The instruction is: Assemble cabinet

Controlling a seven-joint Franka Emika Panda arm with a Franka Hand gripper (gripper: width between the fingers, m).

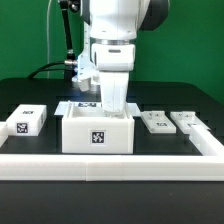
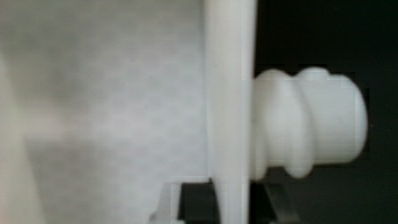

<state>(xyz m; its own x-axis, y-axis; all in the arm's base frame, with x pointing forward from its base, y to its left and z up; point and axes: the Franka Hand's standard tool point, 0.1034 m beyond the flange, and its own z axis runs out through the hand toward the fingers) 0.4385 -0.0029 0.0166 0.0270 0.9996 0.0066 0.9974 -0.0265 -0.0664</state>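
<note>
A black counter [image 1: 185, 95] edged by a white rail [image 1: 110, 162] stands before a green wall [image 1: 195, 45]. The pincer [image 1: 114, 104] dips into the cabinet [image 1: 78, 135]; it is nearly together, closed on something.

The cabinet [image 1: 98, 135] sits in the middle of the table [image 1: 40, 95]. A small block [image 1: 27, 121] lies to the exterior view's left of it. On the exterior view's right lie a flat piece [image 1: 155, 122] and, just past it, a second piece [image 1: 187, 122]. A long rail [image 1: 100, 163] runs in front of them all and turns back at that right end.
</note>
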